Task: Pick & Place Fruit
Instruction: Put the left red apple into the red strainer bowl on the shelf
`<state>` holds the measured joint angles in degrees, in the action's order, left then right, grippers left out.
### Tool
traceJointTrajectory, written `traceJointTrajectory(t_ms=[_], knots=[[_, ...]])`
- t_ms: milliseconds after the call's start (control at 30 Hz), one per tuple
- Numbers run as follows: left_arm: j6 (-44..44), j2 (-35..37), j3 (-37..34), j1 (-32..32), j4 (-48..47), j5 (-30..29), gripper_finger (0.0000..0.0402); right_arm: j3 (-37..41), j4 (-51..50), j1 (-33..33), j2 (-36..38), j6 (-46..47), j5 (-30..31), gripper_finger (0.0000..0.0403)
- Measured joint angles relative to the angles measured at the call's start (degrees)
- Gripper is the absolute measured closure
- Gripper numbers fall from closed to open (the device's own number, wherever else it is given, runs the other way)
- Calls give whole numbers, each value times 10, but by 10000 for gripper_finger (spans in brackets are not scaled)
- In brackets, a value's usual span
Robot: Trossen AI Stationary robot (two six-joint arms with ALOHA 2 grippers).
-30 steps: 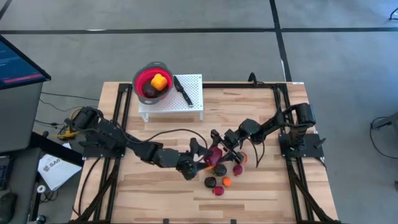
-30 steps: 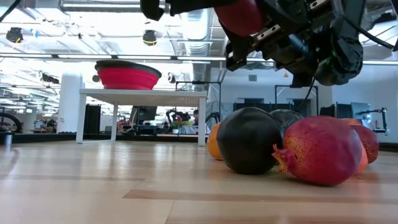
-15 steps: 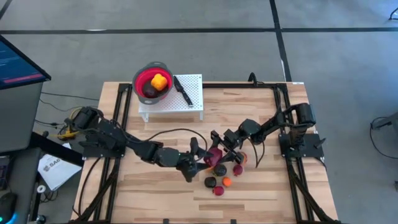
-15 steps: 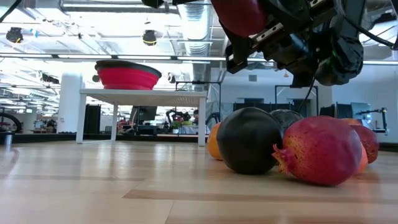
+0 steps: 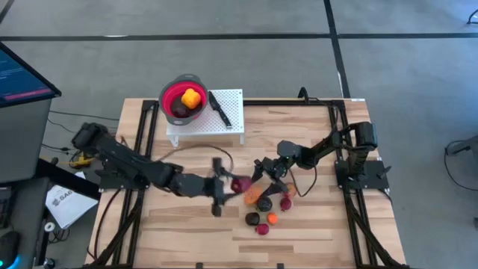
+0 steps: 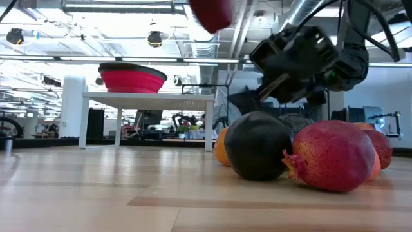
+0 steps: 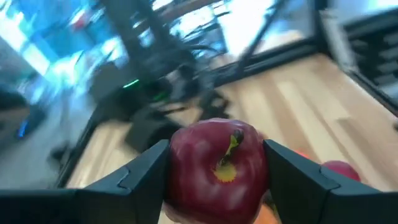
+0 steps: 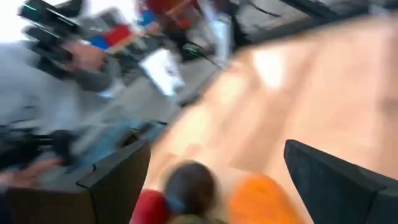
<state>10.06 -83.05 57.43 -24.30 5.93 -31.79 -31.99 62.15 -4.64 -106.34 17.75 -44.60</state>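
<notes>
My left gripper is shut on a red apple, lifted above the table's middle; the low view shows the apple high up. Just right of it lies a cluster of small fruit on the wood: orange, black, dark red and red pieces, with a black one and a pomegranate nearest the low camera. My right gripper hangs open over the cluster's far side, its fingers spread above a dark fruit and an orange one. My left gripper pinches the apple's two opposite sides between its two fingers, the stem side facing the wrist camera. The fingers come nearly level from the table's left. The apple is lifted clear of the table and the other fruit.
A red bowl with a grey rim stands on a white stand at the table's far left, holding a yellow-orange fruit and a dark one. A black-handled knife lies beside it. Bare wood lies left of the cluster.
My left gripper has risen and gone toward the table's left with the red apple, rolling as it went; the apple is now clear of the cluster. My right gripper has sunk and tipped toward the fruit on the table.
</notes>
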Motion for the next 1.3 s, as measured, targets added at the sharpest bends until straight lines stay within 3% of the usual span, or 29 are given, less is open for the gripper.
traceJointTrajectory(t_ms=[200,367,600,800,900,1067,1300], knots=[[-177,137,13,1,-169,-179,173,-1,5,25,0,-36,134,64],[-215,237,40,57,-248,-223,173,-23,11,45,0,-43,165,84],[-197,299,87,234,-408,-220,173,-52,8,57,0,-44,167,92],[-240,293,92,421,-536,-103,172,-56,6,58,1,-44,167,92],[-241,271,87,489,-557,-76,171,-56,3,58,1,-44,167,92],[-241,236,72,548,-555,-53,164,-56,-4,58,1,-44,167,92],[-241,189,58,570,-545,-43,146,-56,-6,58,1,-47,167,92]])
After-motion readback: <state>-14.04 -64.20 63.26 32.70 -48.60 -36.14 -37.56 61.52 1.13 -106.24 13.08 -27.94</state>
